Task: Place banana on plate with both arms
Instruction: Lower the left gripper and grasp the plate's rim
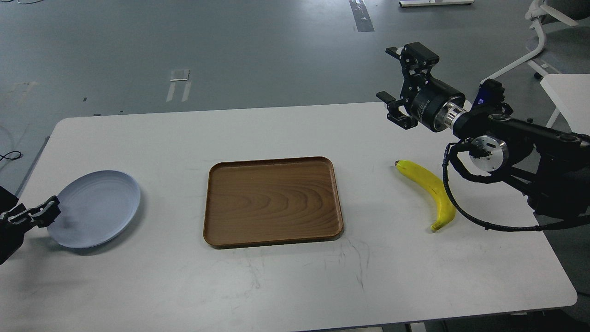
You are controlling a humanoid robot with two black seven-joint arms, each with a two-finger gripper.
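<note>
The banana lies near the white table's right edge; the plate sits at its left edge, the open left gripper at its rim. The right gripper hovers spread above the far edge. The tray sits mid-table.

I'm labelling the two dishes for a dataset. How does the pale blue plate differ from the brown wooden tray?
The round, pale blue-grey plate is smooth and plain; the rectangular brown wooden tray has rounded corners and visible grain. The plate looks narrower than the tray. The plate sits at the table's left with the left gripper at its edge; the tray sits mid-table, untouched. Both are shallow, rimmed and empty.
</note>
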